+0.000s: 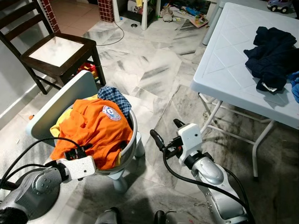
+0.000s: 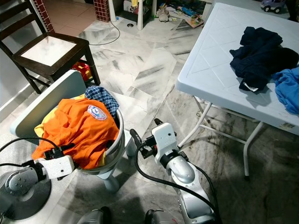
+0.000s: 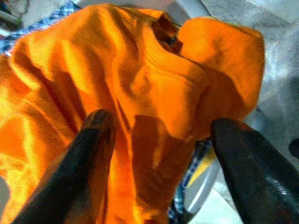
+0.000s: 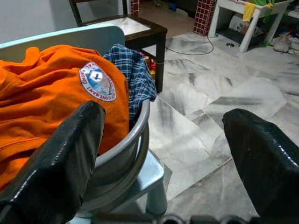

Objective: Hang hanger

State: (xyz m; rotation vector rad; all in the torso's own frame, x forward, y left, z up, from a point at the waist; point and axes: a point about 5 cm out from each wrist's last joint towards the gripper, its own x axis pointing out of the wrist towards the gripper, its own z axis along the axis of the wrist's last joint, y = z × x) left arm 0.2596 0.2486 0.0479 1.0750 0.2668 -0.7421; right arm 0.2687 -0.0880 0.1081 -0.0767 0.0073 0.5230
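An orange shirt (image 1: pixel 93 128) with a round badge lies heaped in a grey basket on a small pale plastic chair (image 1: pixel 60 102), on top of a blue plaid garment (image 1: pixel 114 98). My left gripper (image 1: pixel 77 151) is at the near edge of the heap, open; in the left wrist view its fingers (image 3: pixel 88 154) straddle the orange cloth (image 3: pixel 154 74) without closing on it. To the right of the chair, over the floor, my right gripper (image 1: pixel 167 130) stands open with nothing between its fingers (image 4: pixel 60 158). I see no hanger.
A white folding table (image 1: pixel 224 70) stands at the right, with a dark navy garment (image 1: pixel 271 56) and a blue one (image 1: pixel 295 84) on it. A dark wooden chair (image 1: pixel 56 51) is at the back left. Marble floor (image 1: pixel 149 65) lies between them; toys clutter the far end.
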